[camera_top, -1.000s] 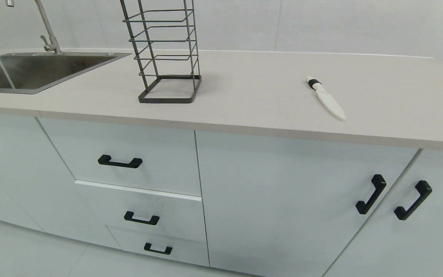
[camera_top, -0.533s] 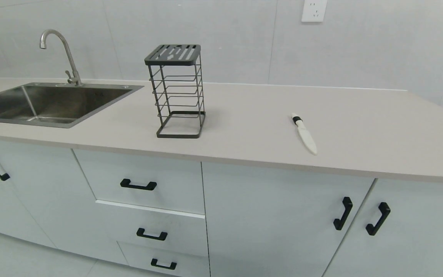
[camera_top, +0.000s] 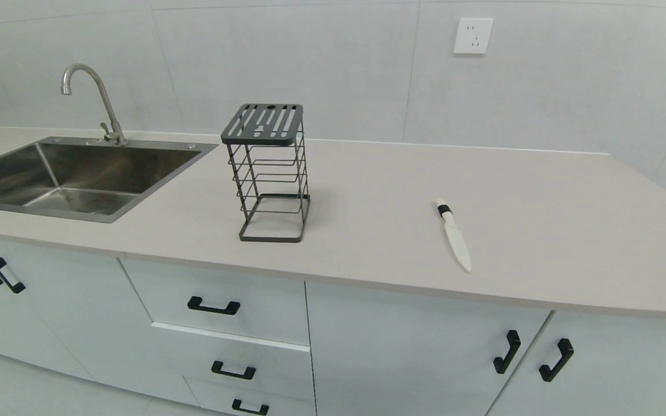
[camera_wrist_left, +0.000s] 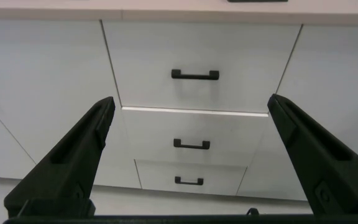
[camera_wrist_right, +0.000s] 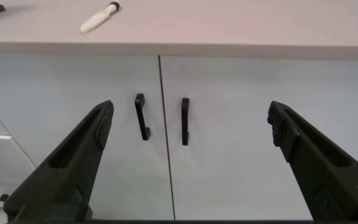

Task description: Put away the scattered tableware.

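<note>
Countertop (camera_top: 379, 190) bears a white, black-banded knife (camera_top: 453, 235); left hand (camera_wrist_left: 191, 102) and right hand (camera_wrist_right: 191, 106) gape wide.

The left hand (camera_wrist_left: 191, 101) and right hand (camera_wrist_right: 191, 106) each have matte black, wedge-shaped fingers (camera_wrist_left: 73, 168) with blunt tips.

One knife (camera_top: 453, 234) lies on the one counter (camera_top: 541, 219) — the single piece of tableware out. There is one wire rack (camera_top: 263, 124), one sink (camera_top: 113, 167) with one tap (camera_top: 114, 137), and one wall socket (camera_top: 473, 36). Below, three drawers (camera_top: 217, 283) stack up, one handle (camera_top: 213, 306) each, and four upright door handles (camera_top: 506, 351) show — two on the left, two on the right. Two grippers count in: the left gripper (camera_wrist_left: 191, 102) and the right gripper (camera_wrist_right: 191, 107), two fingers (camera_wrist_left: 73, 162) apiece.
</note>
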